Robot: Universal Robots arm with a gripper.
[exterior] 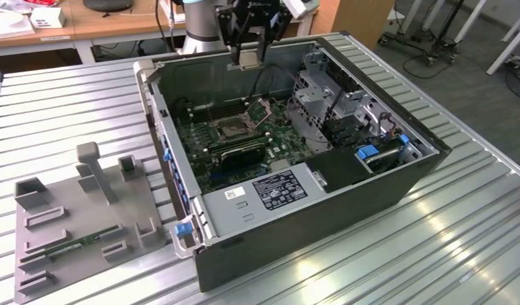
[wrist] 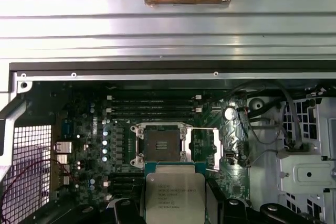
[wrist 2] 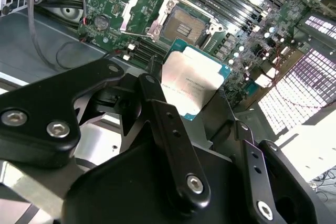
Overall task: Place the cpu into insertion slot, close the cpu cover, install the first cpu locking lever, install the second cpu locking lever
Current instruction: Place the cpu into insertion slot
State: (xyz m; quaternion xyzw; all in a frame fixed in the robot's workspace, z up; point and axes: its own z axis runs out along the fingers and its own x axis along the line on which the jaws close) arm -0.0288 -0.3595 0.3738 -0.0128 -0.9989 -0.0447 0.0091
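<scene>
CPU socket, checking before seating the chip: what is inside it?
The socket shows only its bare dark contact field, with the cpu cover swung open beside it. The cpu, held in the end effector, hides the socket's edge nearest it.

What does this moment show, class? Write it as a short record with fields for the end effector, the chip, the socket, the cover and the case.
End effector: shut on the chip, above the open case
Chip: held off the board, near the socket, not seated
Socket: empty
Cover: swung open beside the socket
Case: open side up, on the ribbed table
</scene>
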